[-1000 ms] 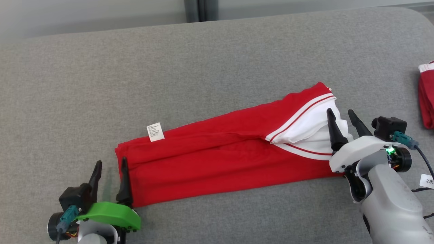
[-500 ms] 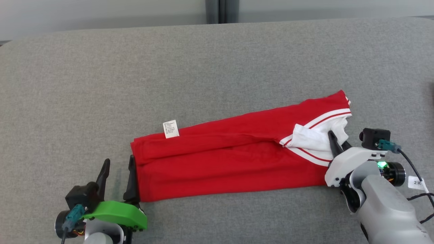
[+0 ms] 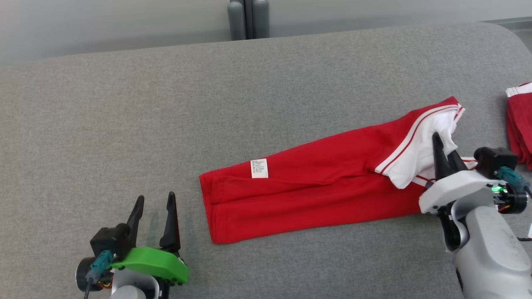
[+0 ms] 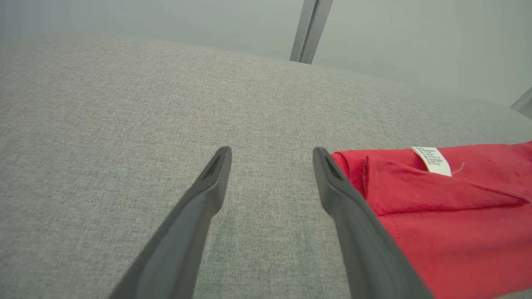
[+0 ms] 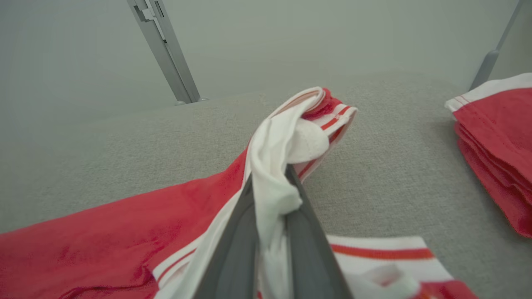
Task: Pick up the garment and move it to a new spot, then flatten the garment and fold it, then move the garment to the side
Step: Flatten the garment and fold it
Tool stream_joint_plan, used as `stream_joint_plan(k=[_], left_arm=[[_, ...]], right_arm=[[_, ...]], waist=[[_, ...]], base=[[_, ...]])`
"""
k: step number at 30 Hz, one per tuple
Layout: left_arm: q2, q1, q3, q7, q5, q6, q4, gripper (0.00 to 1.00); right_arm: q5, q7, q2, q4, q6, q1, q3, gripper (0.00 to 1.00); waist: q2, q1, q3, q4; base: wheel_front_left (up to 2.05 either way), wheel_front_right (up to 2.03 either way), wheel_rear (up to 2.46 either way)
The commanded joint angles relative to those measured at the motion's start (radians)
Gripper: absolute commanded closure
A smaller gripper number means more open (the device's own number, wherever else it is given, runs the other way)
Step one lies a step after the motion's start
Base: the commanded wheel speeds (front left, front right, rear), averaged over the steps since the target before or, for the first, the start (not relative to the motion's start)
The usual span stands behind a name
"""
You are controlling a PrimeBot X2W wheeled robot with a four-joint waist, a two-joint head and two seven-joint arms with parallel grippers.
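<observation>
Jaws first: right gripper (image 3: 444, 144) pressed together on a bunch of white cloth at the garment's striped end, and in the right wrist view (image 5: 270, 174) that cloth is squeezed up between the two dark fingers. Left gripper (image 3: 155, 195) spread wide, holding nothing, low over bare grey fabric near the front edge. The left wrist view (image 4: 272, 149) puts its right finger just beside the garment's near corner; I can't tell if it touches. Garment (image 3: 311, 187) is a long red strip, folded lengthwise, lying on the right half of the padded surface (image 3: 124, 104) and slanting from mid-front toward the back right corner. White band (image 3: 415, 162) with thin red stripes at the right end, small care label (image 3: 259, 168) on the left end. Thin matte knit, I judge: light, limp, no stiffness, so it will sag and unfold if lifted by one point. The surface is a coarse weave and should drag on it, not let it slide. Best holds look like the two end corners, pinching every layer, with the left jaws taking the corner below the label. Second red pile (image 3: 519, 120) sits at the right edge, apart from the work.
</observation>
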Motion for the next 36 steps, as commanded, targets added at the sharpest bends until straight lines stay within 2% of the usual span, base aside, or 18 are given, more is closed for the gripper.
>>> stream_joint_plan(k=[1, 4, 9, 14, 22, 23, 24, 25, 30, 36], left_arm=[[0.003, 0.008, -0.005, 0.0, -0.011, 0.005, 0.002, 0.0], [0.003, 0.018, -0.013, 0.0, -0.015, 0.005, 0.004, 0.0], [0.003, 0.022, -0.03, 0.0, -0.012, 0.003, 0.014, 0.0], [0.003, 0.02, -0.047, 0.0, -0.015, 0.004, 0.029, 0.0], [0.003, 0.018, -0.082, 0.0, -0.026, 0.012, 0.037, 0.0], [0.003, 0.019, -0.085, 0.0, -0.027, 0.012, 0.039, 0.0], [0.003, 0.02, -0.087, 0.0, -0.028, 0.012, 0.04, 0.0], [0.003, 0.022, -0.086, 0.0, -0.029, 0.013, 0.041, 0.0], [0.003, 0.028, -0.063, 0.0, -0.029, 0.023, 0.036, 0.0], [0.003, 0.032, -0.028, 0.0, -0.008, 0.031, 0.02, 0.0]], right_arm=[[-0.012, -0.004, 0.011, -0.05, -0.001, 0.022, 0.005, 1.0], [-0.001, -0.004, 0.056, -0.15, -0.001, 0.063, 0.074, 1.0], [0.089, -0.003, 0.071, -0.22, -0.001, 0.092, 0.274, 1.0], [0.217, -0.003, 0.073, -0.227, -0.001, 0.066, 0.47, 1.0], [0.349, -0.003, 0.073, -0.178, -0.001, -0.015, 0.693, 1.0], [0.366, -0.003, 0.073, -0.175, -0.001, -0.024, 0.716, 0.72], [0.378, -0.003, 0.073, -0.172, -0.001, -0.031, 0.738, 0.28], [0.399, -0.003, 0.073, -0.176, -0.001, -0.038, 0.76, 0.0], [0.411, -0.003, 0.072, -0.192, -0.001, -0.055, 0.775, 0.0], [0.244, -0.003, 0.072, -0.159, -0.001, -0.013, 0.598, 0.0]], waist=[[-0.0001, 0.0, -0.009, -0.001], [-0.0001, 0.0, -0.018, 0.004], [-0.0001, 0.0, -0.027, 0.036], [-0.0001, 0.0, -0.033, 0.084], [-0.0001, 0.0, -0.035, 0.182], [-0.0001, 0.0, -0.035, 0.192], [-0.0001, 0.0, -0.035, 0.197], [-0.0001, 0.0, -0.036, 0.202], [-0.0001, 0.0, -0.045, 0.189], [-0.0001, 0.0, -0.058, 0.121]], base=[[0.0, 0.0, 0.0], [0.0, 0.0, 0.0], [0.0, 0.0, 0.0], [0.0, 0.0, 0.0], [0.0, 0.0, 0.0], [0.0, 0.0, 0.0], [0.0, 0.0, 0.0], [0.0, 0.0, 0.0], [0.0, 0.0, 0.0], [0.0, 0.0, 0.0]])
